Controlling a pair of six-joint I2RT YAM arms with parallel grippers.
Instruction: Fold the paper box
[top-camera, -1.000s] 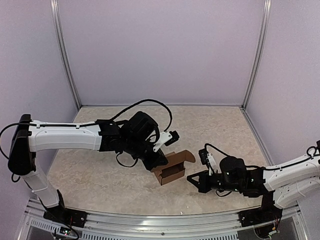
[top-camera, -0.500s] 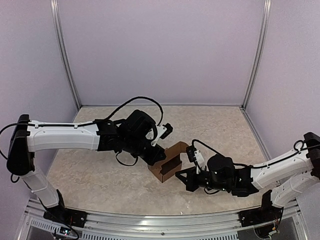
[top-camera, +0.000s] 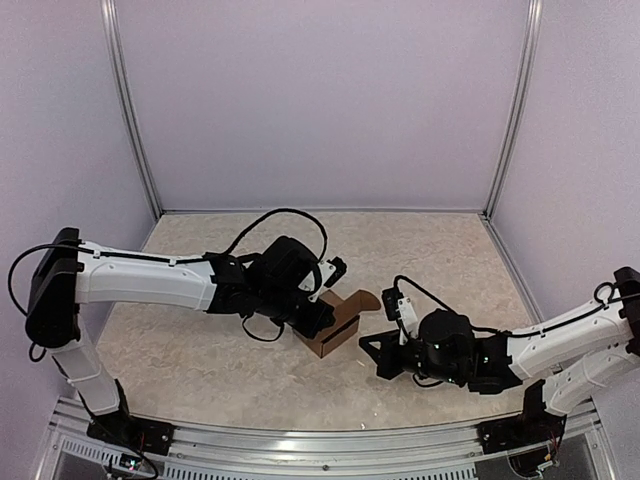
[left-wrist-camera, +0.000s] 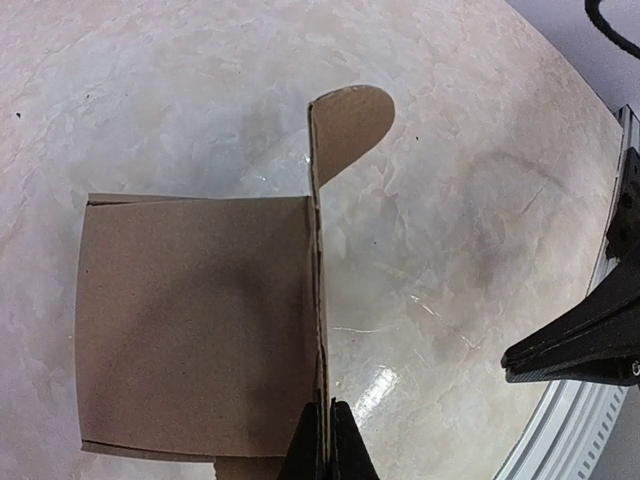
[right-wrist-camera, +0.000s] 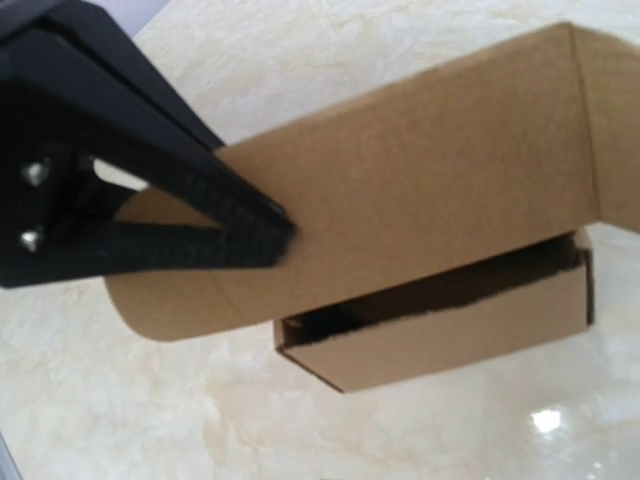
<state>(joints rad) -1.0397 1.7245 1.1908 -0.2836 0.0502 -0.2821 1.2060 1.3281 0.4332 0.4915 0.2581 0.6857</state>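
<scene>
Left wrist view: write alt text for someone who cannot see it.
A brown paper box lies on a marbled table, its upright wall with a rounded tab pinched by the shut left gripper at bottom. The right gripper's black tip shows at right.

Obstacles: brown cardboard box (top-camera: 338, 328) mid-table, left gripper (left-wrist-camera: 327, 440) pinching its wall from the left, right gripper (top-camera: 364, 344) just beside its right flap. Free room: beige marbled tabletop (top-camera: 430, 255) behind and in front of the box.

Left wrist view crops the paper box (left-wrist-camera: 195, 320).
</scene>
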